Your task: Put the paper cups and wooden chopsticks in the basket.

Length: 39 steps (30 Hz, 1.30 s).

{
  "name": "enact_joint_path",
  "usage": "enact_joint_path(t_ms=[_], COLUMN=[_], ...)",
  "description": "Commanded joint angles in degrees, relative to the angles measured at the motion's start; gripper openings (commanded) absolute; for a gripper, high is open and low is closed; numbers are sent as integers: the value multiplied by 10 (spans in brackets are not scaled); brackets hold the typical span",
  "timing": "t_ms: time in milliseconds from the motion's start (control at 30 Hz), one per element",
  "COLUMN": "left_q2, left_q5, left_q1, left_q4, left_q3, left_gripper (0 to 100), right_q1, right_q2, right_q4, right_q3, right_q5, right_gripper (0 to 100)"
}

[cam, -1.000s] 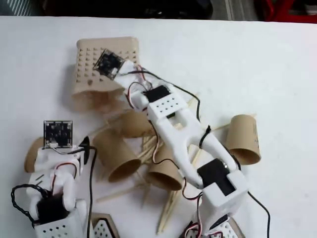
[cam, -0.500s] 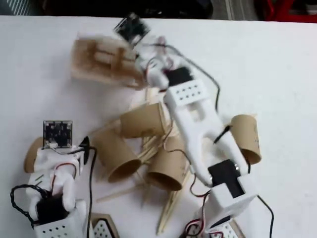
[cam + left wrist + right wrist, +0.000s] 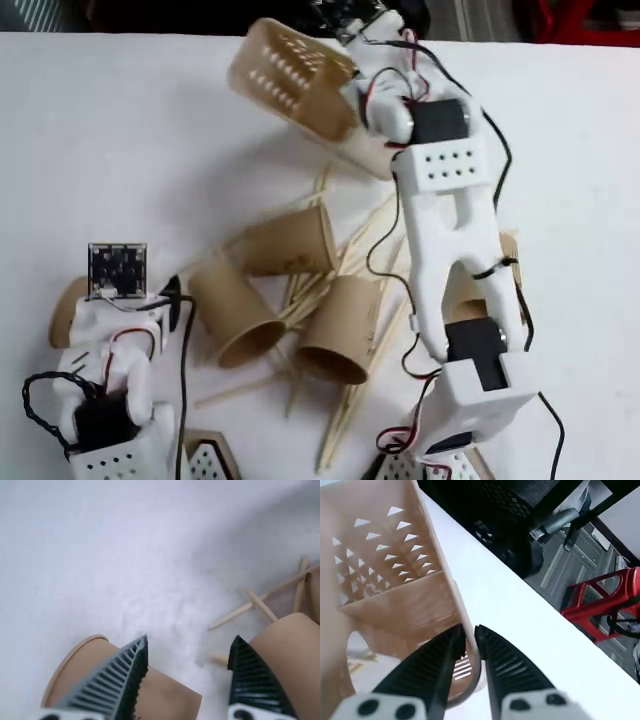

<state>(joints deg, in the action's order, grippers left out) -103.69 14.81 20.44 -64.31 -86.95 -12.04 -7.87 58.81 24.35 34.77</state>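
Observation:
My right gripper [image 3: 470,632] is shut on the side wall of the tan perforated basket [image 3: 385,580]. In the high view the basket [image 3: 290,80] hangs tilted at the table's far edge, on the end of the right arm [image 3: 445,210]. Three paper cups [image 3: 235,310] [image 3: 290,243] [image 3: 340,330] lie on their sides mid-table among scattered wooden chopsticks [image 3: 345,245]. Another cup [image 3: 505,265] lies partly hidden behind the right arm. My left gripper [image 3: 187,647] is open just above the table, between one lying cup [image 3: 85,680] and another cup [image 3: 290,650], with chopsticks [image 3: 260,602] ahead.
The left arm [image 3: 110,340] stands at the near left with a cup [image 3: 68,308] beside it. The white table [image 3: 100,130] ends at a dark far edge. A chair base and a red stool [image 3: 605,605] stand on the floor beyond.
The right arm lifted the basket off the table's far left and swung it right and farther away, tilting it. The left arm kept still.

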Motion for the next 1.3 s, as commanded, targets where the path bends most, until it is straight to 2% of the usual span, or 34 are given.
enact_joint_path(t_ms=[0, 200, 400, 533, 600, 733, 1000, 1267], left_q2=[-7, -7, -7, -7, -7, -7, -7, -7], left_q5=[7, 7, 7, 7, 7, 7, 7, 7], left_q1=[4, 4, 2, 2, 2, 2, 2, 2], left_q4=[11, 11, 23, 23, 23, 23, 23, 23], left_q3=[2, 2, -12, -12, -12, -12, -12, -12], left_gripper=[264, 264, 264, 264, 264, 264, 264, 264], right_q1=[36, 84, 130, 145, 145, 145, 102, 56], right_q2=[39, 32, -17, -26, -22, -21, -25, -27], right_q4=[12, 61, 65, 64, 65, 71, 167, 258], right_q3=[39, 39, 43, 43, 53, 96, 217, 222], right_q5=[14, 14, 14, 14, 14, 13, 7, -109], right_gripper=[19, 19, 25, 122, 159, 169, 167, 170])
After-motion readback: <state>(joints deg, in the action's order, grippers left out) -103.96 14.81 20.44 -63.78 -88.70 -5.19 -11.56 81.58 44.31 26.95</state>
